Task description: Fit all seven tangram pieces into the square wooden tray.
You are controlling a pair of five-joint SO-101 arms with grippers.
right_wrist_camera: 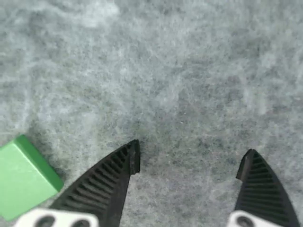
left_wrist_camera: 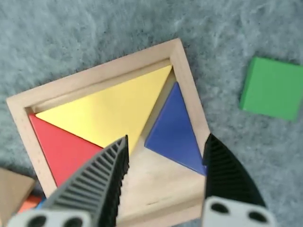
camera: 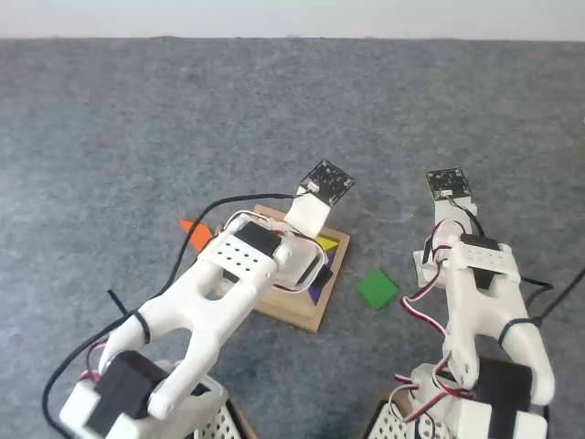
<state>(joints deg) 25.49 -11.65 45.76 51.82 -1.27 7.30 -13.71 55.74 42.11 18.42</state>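
A yellow triangle (left_wrist_camera: 109, 111), red triangle (left_wrist_camera: 59, 146), blue triangle (left_wrist_camera: 176, 130), green square (left_wrist_camera: 273, 87), pale wooden tray (left_wrist_camera: 94, 78), grey carpet (left_wrist_camera: 71, 28)

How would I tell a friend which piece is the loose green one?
Find the wooden tray in the middle of the grey mat. Between it and the right arm lies the green square, alone on the mat. It is the only green piece and the only square; the tray holds a yellow triangle, a red triangle and a blue triangle.

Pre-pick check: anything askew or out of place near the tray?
Nothing damaged or spilled. The green square and an orange piece lie on the mat, on opposite sides of the tray. Inside, a thin gap separates the blue triangle and yellow triangle.
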